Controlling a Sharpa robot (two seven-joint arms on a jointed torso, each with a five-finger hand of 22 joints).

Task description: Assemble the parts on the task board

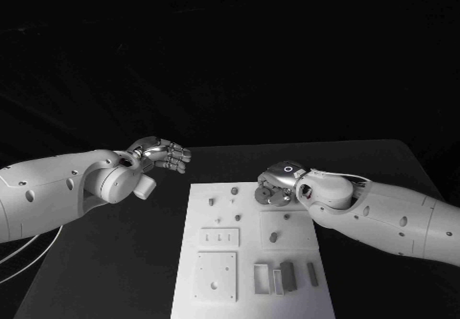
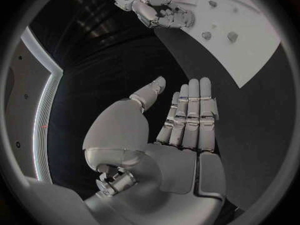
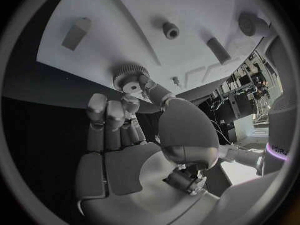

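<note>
The white task board (image 1: 302,302) lies in the middle of the black table. My right hand (image 1: 275,185) hovers over the board's far right part and pinches a small toothed gear (image 3: 130,78) between thumb and a finger; the gear (image 1: 262,193) sits just above the board. Small pegs (image 1: 234,191) stand in the board close by. My left hand (image 1: 163,154) hangs off the board's far left corner, fingers straight and together, palm (image 2: 181,160) bare, holding nothing. In the left wrist view the right hand (image 2: 156,10) with the gear (image 2: 185,19) shows at the board's edge (image 2: 250,60).
Nearer me on the board are two square plates (image 1: 216,276), one with slots (image 1: 219,237), two open boxes and two bars lying flat. More pegs (image 1: 273,236) stand mid-board. Bare black table (image 1: 115,266) flanks the board on both sides.
</note>
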